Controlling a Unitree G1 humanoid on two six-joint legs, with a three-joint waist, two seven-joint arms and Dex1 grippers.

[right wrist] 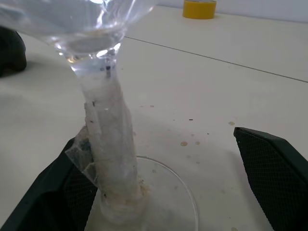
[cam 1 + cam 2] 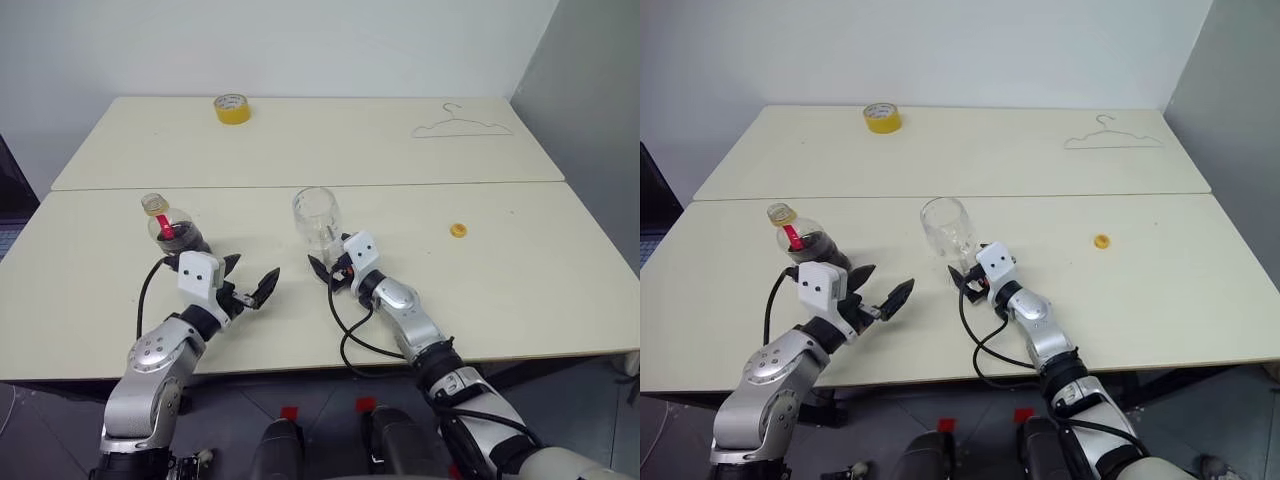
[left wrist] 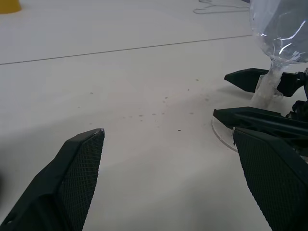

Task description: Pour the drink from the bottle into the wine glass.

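- The bottle stands upright on the table, just behind the left gripper and outside its fingers. It has dark drink in its lower part, a red strip at the neck, and no cap on its mouth.
- The left gripper hangs low over the table with its fingers spread wide and nothing between them.
- The wine glass stands upright just to the right of the left gripper. Its bowl looks empty, and its stem is wrapped in clear tape.
- The right gripper sits at the foot of the glass, fingers wide apart on either side of the stem, one finger close beside it and the other well clear.
- A small yellow cap lies on the table to the right of the right gripper.
- A tape roll and a wire hanger lie far beyond both grippers.
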